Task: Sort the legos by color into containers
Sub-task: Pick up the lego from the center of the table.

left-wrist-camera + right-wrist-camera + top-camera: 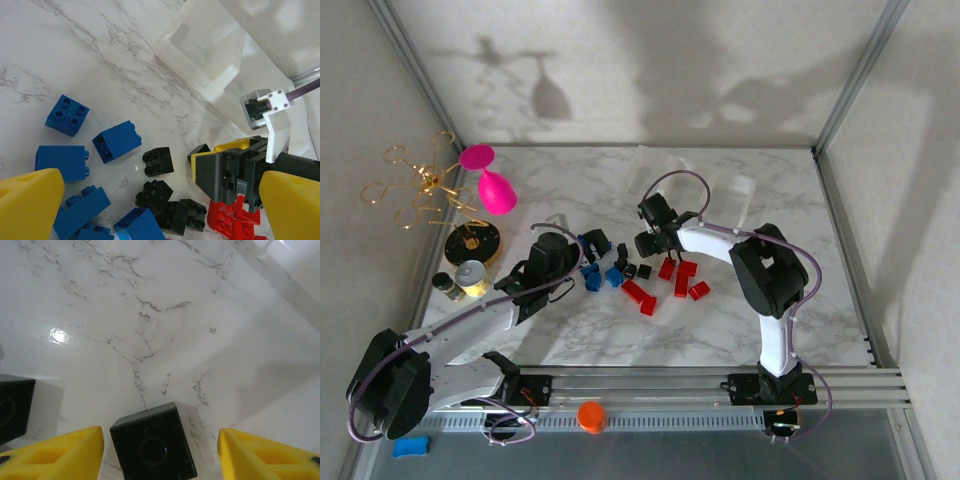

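Blue bricks (590, 278), black bricks (637, 270) and red bricks (681, 284) lie mixed in a cluster at mid table. My left gripper (592, 256) hangs open over the blue and black ones. In its wrist view the yellow fingertips (27, 200) spread wide around black bricks (158, 161) and blue bricks (116, 141), with red bricks (227, 222) low on the right. My right gripper (642, 248) is open and low, straddling one black brick (152, 447) without touching it. A second black brick (12, 407) lies to its left. The clear tray (200, 55) stands beyond the pile.
A pink goblet (495, 185), a gold wire stand (420, 180) and a small jar (470, 275) crowd the left edge. An orange knob (590, 415) and a larger blue block (410, 446) sit off the marble near the arm bases. My right gripper (230, 170) is close to the left one.
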`<state>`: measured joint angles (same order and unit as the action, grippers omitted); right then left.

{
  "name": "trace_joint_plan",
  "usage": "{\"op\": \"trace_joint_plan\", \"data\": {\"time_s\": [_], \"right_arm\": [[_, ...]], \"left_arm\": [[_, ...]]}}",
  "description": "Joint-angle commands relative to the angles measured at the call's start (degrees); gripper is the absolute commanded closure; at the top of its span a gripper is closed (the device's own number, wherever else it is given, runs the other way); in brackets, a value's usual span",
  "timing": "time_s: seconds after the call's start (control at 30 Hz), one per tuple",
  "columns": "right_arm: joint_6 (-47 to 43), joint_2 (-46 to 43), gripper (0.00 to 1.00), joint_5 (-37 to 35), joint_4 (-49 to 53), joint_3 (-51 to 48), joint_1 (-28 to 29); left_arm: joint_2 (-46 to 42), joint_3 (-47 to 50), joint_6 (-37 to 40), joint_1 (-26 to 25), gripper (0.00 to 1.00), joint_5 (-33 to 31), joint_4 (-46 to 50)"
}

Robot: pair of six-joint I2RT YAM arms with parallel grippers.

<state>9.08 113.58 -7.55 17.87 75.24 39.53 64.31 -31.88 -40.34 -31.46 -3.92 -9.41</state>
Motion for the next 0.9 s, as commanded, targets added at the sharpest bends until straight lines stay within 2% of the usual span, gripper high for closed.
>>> {"op": "trace_joint_plan", "data": {"time_s": [0.0,0.33,0.57,0.87], "right_arm": [[-1.6,1.8,0.44,-0.6,1.2,2.5,-0.1],[-3.1,2.5,0.69,-0.3,2.3,4.3,-0.1],[-1.4,0.0,0.73,0.7,-0.3,8.0,-1.6],[2.4,7.2,0.81,-4.3,-3.7,21.0,-3.8]], "left_arm": [[0.6,-2.4,0.5,-0.4,0.0,-1.9,-1.0],[2.1,-4.0,0.6,-0.4,0.0,-1.5,-0.6],[2.8,-6.5,1.2,0.6,0.0,-0.7,-0.1],[5.4,-11.5,2.2,3.3,0.0,-0.1,1.0]]}}
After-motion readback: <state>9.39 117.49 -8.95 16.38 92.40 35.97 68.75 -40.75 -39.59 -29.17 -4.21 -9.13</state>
